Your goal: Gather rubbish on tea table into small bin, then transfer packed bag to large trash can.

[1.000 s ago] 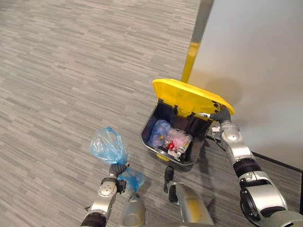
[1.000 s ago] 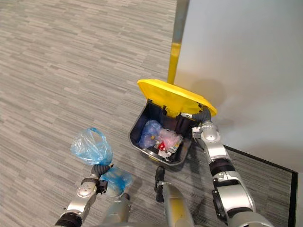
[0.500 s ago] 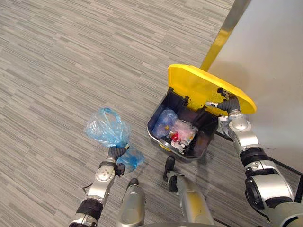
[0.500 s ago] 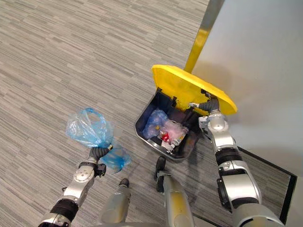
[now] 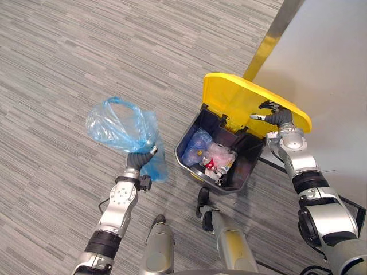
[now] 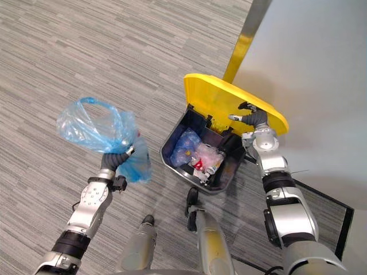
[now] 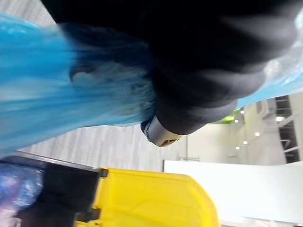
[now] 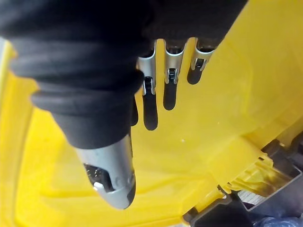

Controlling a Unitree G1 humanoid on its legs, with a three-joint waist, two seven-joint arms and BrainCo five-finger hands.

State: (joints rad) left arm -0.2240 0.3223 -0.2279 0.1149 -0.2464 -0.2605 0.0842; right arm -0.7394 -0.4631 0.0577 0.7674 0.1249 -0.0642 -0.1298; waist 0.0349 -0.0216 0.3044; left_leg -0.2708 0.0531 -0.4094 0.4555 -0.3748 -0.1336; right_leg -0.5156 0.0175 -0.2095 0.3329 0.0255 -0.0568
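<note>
Clutching bag (image 5: 117, 123), left hand (image 5: 140, 160) clear of bin rim (image 5: 188, 136)

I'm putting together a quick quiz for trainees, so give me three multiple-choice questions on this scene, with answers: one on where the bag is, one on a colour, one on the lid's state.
1. Where is the bag relative to the bin?
A) inside it
B) held up to its left
C) on the floor behind it

2. What colour is the lid?
A) green
B) yellow
C) black

3. How is the lid?
A) shut
B) lying on the floor
C) raised open

Answers:
1 B: the left hand grips the bag's neck and holds it in the air left of the bin.
2 B: the lid is yellow and the bin under it is dark.
3 C: the lid stands up, with the straight fingers of the right hand against it, and the bin's inside shows.
</note>
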